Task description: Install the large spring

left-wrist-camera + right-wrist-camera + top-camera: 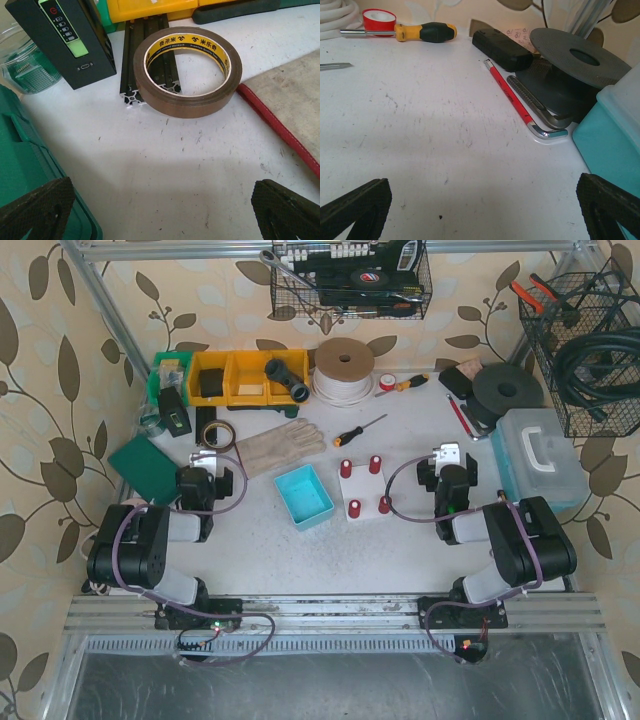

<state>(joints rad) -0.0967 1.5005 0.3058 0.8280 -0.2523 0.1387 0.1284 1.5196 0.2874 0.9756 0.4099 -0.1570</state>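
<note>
No large spring shows in any view. A white plate (365, 487) with several upright red pegs (346, 469) lies mid-table, beside a light-blue tray (318, 517) whose inside looks bare. My left gripper (203, 458) (165, 210) hangs open over bare table, left of the tray, facing a roll of brown tape (187, 70). My right gripper (447, 456) (485, 210) is open too, right of the pegs, with nothing between its fingers.
A green case (25, 165) lies close to the left fingers, a black device (65, 40) and a work glove (272, 448) beyond. Near the right gripper are a teal box (612, 135), a red hex key (512, 97) and a grey disc (577, 55).
</note>
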